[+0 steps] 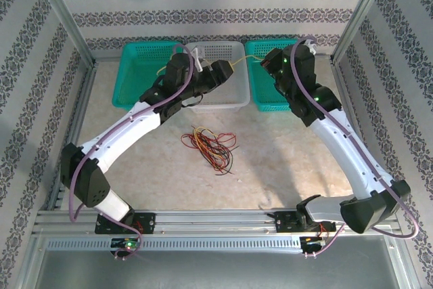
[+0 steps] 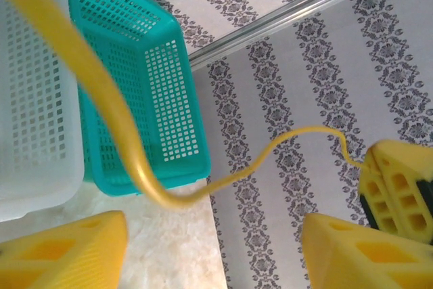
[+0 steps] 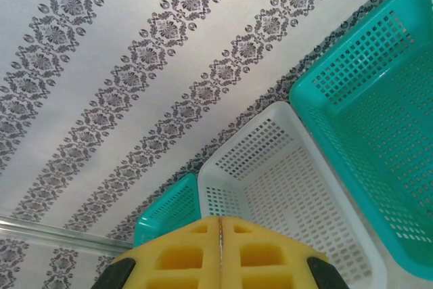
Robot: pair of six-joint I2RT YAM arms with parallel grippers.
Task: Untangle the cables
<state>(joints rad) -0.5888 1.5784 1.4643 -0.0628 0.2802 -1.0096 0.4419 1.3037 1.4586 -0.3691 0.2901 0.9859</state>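
right gripper [image 3: 220, 227]: fingers pressed together on one end of the yellow cable [image 2: 103, 93]. left gripper [image 2: 213, 227]: fingers apart, the slack cable looping just ahead of them. remaining cables [image 1: 210, 145] lie bunched on the table [image 1: 304, 160]. you should close squarely on the loop, then draw away slowly.

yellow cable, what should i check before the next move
1. right end effector shut on the yellow cable: ok
2. left end effector open, not pinching the cable: ok
3. cable's far end free of the pile: cannot tell
4. cable clear of the white basket rim: cannot tell
5. pile untangled: not ok
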